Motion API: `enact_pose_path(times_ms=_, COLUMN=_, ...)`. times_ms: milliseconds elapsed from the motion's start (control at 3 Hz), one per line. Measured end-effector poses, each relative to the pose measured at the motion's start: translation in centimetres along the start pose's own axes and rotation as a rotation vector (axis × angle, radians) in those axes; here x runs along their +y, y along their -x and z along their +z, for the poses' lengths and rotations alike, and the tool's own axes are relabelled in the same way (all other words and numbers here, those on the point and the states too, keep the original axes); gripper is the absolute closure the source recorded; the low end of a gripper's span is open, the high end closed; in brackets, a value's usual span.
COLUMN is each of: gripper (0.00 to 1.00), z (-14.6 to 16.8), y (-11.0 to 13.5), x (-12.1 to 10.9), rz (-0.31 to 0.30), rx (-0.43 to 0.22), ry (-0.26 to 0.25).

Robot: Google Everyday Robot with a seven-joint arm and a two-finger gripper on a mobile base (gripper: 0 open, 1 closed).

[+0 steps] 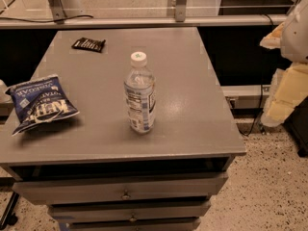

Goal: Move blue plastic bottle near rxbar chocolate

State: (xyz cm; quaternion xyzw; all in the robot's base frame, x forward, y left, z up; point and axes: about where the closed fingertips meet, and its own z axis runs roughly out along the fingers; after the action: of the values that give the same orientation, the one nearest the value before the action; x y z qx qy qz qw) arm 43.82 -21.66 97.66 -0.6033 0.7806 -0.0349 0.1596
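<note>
The blue plastic bottle (139, 93) stands upright near the middle of the grey tabletop (192, 105). It is clear, with a white cap and a white-and-blue label. The rxbar chocolate (89, 44) lies flat in its dark wrapper at the far left of the table, well behind and to the left of the bottle. My gripper (285, 97) is at the right edge of the view, off the table's right side and far from the bottle. It holds nothing that I can see.
A blue crinkled chip bag (41, 104) lies at the table's left edge. Drawers (125, 192) run below the tabletop's front edge. A rail and glass partition (144, 19) stand behind the table. Speckled floor (269, 186) lies to the right.
</note>
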Motion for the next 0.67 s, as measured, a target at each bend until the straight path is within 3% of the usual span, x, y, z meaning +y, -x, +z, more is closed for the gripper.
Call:
enact_pose_path(times_ms=333, gripper=0.00, z=0.0, y=0.0, x=0.0, rz=0.000, rx=0.000, ry=0.000)
enact_pose_path(times_ms=667, gripper=0.00, z=0.7, y=1.2, x=1.7, rz=-0.009, rx=-0.064, ry=0.019)
